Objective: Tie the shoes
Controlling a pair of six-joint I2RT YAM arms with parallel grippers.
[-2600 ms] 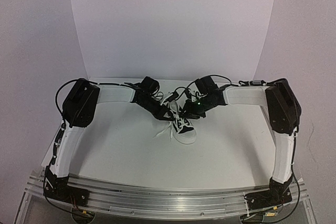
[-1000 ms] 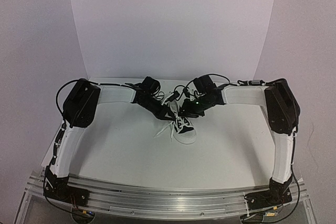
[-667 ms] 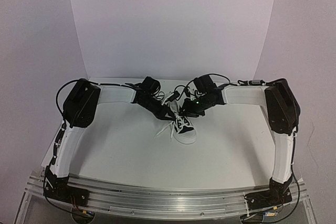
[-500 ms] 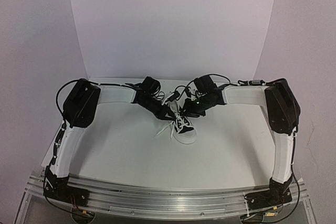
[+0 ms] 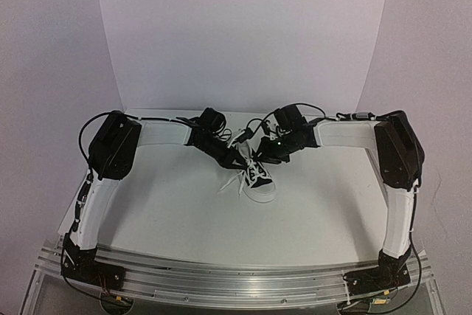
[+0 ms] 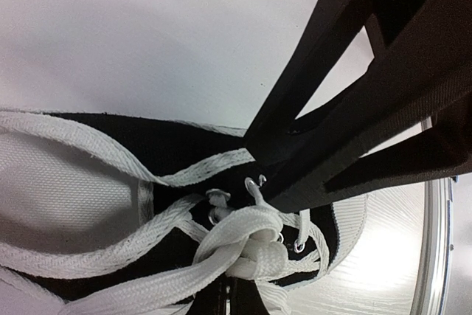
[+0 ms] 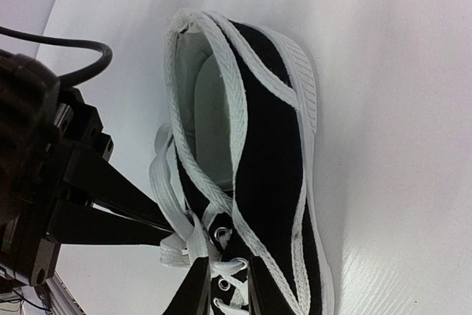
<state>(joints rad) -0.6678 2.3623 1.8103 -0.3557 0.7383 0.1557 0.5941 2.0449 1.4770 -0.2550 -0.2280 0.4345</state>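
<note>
Jaws clenched on the left gripper point(image 5: 236, 158), at 10 o'clock of the black sneaker point(image 5: 258, 178), tips against the white laces point(image 6: 243, 237), sneaker in the middle of the table point(image 5: 169, 204) with toe toward 6 o'clock, then at 2 o'clock the right gripper point(image 7: 225, 269), fingers slightly parted astride the eyelets point(image 7: 221, 235), grasp not possible to tell.

Looking like robotics lab: white backdrop panels point(image 5: 243, 35) standing around white worktop point(image 5: 169, 212), aluminium rail point(image 5: 236, 279) running along near edge.
</note>
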